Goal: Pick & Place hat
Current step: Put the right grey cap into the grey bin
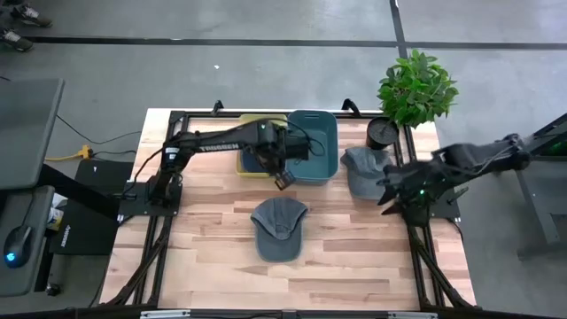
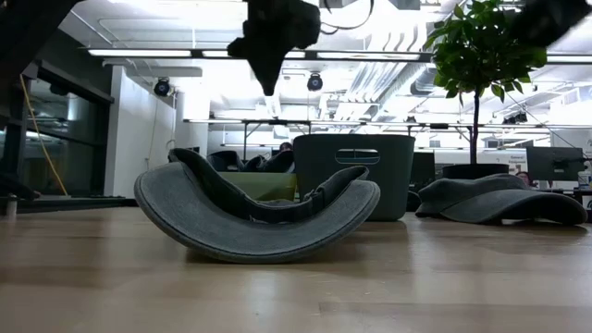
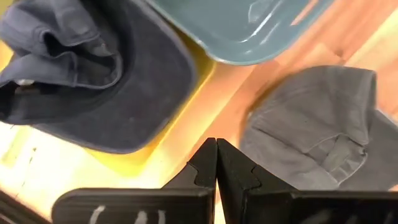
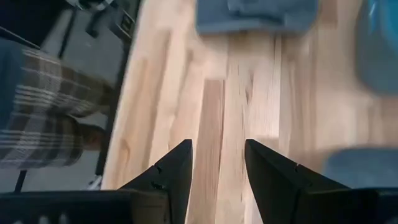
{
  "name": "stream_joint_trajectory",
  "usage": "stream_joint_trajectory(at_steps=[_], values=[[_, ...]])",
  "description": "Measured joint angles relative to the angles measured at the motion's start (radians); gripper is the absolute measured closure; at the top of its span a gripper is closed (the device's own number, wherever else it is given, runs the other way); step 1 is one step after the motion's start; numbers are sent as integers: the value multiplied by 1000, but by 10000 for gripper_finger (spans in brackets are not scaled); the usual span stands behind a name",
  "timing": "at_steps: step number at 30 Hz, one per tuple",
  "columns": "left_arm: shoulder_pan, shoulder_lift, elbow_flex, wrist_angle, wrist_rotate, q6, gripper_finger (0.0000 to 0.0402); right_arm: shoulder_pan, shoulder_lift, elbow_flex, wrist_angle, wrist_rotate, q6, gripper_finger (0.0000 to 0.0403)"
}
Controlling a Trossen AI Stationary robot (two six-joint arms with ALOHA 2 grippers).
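Light wooden worktop [image 1: 213, 257], planks running side to side, dark frame rails along its edges. Dead centre lies a grey cap [image 1: 278, 228], crown down. Up at twelve o'clock sits a teal bin [image 1: 315, 146], a yellow tray [image 1: 251, 165] touching it on the nine o'clock side. At two o'clock, a second grey cap [image 1: 363, 170], with a potted plant [image 1: 415, 89] just beyond.

The right gripper [image 4: 216, 163] has its two dark fingers [image 4: 174, 171] apart over the wooden table [image 4: 249, 93]. A grey hat [image 4: 255, 15] lies farther off. A plaid sleeve [image 4: 37, 118] shows beside the table.
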Motion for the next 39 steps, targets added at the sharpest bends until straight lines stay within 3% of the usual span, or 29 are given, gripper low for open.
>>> stream_joint_trajectory(at_steps=[11, 19, 27, 33, 39], values=[[-50, -66, -2, 212, 100, 135, 401, 279, 26, -286, 213, 267, 405, 261], [-115, -122, -25, 404, 184, 218, 401, 411, 164, -368, 331, 355, 560, 261], [-180, -158, -257, 813, 455, 261, 401, 461, 310, -368, 255, 389, 626, 261], [-206, -246, -531, 1093, 474, 160, 401, 473, 405, -338, 109, 464, 654, 261], [-213, -421, -881, 1515, 450, 46, 401, 475, 487, -295, -6, 610, 653, 261]])
